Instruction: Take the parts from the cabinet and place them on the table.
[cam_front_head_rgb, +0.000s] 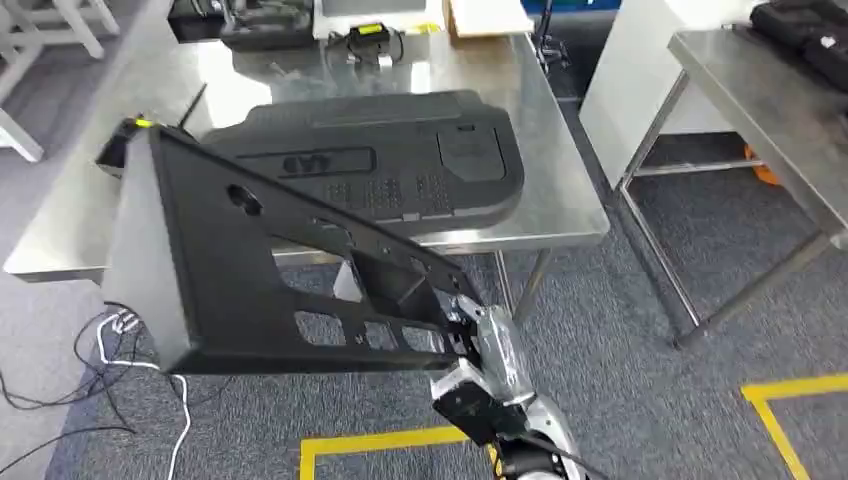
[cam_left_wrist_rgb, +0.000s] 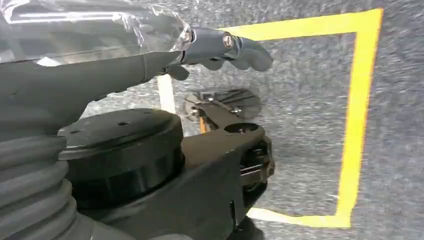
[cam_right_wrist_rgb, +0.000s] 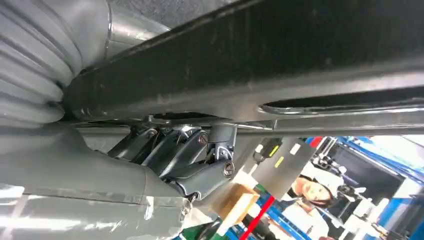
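Head view looks forward and down from high on the body onto a steel table (cam_front_head_rgb: 560, 200) and grey carpet. Left wrist view sits close behind the left hand (cam_left_wrist_rgb: 220, 47), facing the carpet. Right wrist view looks close along the right hand (cam_right_wrist_rgb: 185, 155), under the black panel (cam_right_wrist_rgb: 280, 65), shared with the head view

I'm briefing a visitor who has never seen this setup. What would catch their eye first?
A big black panel, held up tilted by the right hand at its lower corner, fills the head view's foreground. Behind it, a second black part lies flat on the steel table. Yellow tape marks the grey carpet below.
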